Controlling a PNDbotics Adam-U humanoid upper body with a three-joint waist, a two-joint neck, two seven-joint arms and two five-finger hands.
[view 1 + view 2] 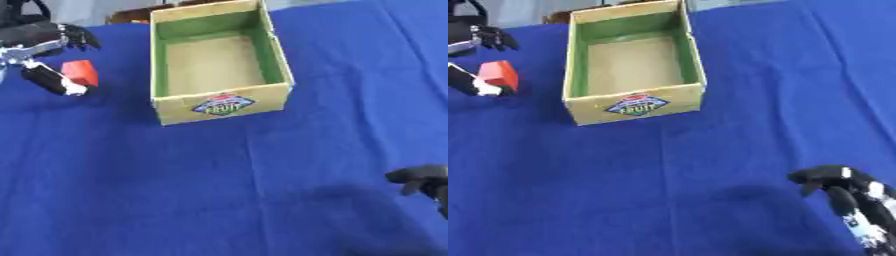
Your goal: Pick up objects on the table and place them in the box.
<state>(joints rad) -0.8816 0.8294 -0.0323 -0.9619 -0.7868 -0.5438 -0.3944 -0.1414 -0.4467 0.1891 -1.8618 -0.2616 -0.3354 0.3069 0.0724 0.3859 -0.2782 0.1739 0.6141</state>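
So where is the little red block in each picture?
Left eye view: the small red block is at the upper left, beside the left hand.
Right eye view: upper left, nearer the edge.
Shared landmark: the open cardboard box stands to its right.

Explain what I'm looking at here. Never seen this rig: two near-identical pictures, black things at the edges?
Both pictures come from one stereo camera in a humanoid robot's head, looking down at a table under a blue cloth. The black parts are its two hands. The left hand is at the upper left, its fingers and thumb spread around a red block; whether it is gripped or lifted I cannot tell. The right hand idles at the lower right, holding nothing. In the middle stands an open cardboard box with a fruit label, nothing inside.
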